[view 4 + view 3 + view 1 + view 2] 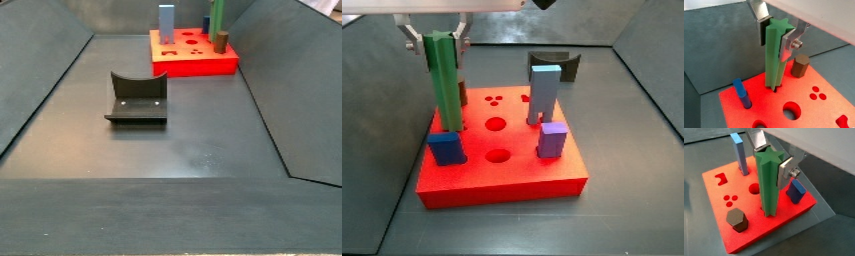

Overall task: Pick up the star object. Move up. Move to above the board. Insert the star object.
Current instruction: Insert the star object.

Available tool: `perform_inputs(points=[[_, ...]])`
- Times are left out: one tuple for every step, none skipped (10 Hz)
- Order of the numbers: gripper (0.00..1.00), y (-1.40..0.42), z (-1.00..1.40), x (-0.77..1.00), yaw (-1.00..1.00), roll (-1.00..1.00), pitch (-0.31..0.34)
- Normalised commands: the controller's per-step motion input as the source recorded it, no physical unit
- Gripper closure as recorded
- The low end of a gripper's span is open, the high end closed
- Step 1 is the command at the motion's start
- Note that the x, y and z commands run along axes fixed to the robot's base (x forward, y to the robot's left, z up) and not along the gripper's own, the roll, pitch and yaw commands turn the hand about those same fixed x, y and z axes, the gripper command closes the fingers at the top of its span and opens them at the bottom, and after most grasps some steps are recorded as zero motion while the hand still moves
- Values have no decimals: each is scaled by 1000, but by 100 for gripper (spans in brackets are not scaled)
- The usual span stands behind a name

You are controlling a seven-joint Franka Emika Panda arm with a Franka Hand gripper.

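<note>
Green ridged star object [773, 55], upright in board [777, 102], gripper [775, 31] clasping its top

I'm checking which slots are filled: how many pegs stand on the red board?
5: the star object in the gripper, light-blue block, purple block, blue block, brown hexagonal peg. The board hides none obviously.

The gripper [777, 34] hangs straight down from above, its two flat silver fingers [787, 170] pointing at the surface. The jaws stand a little apart, pressed on opposite sides of the star object's [773, 55] top end, as a side view [434, 41] shows too.
</note>
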Motion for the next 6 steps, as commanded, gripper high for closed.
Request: perform_inputs(points=[[100, -51, -403, 189, 109, 49, 60], [100, -34, -403, 283, 83, 67, 81], [100, -63, -443, 540, 0, 176, 204], [100, -17, -571, 591, 0, 77, 219], [100, 49, -620, 234, 94, -104, 61], [100, -129, -563, 183, -111, -180, -174]])
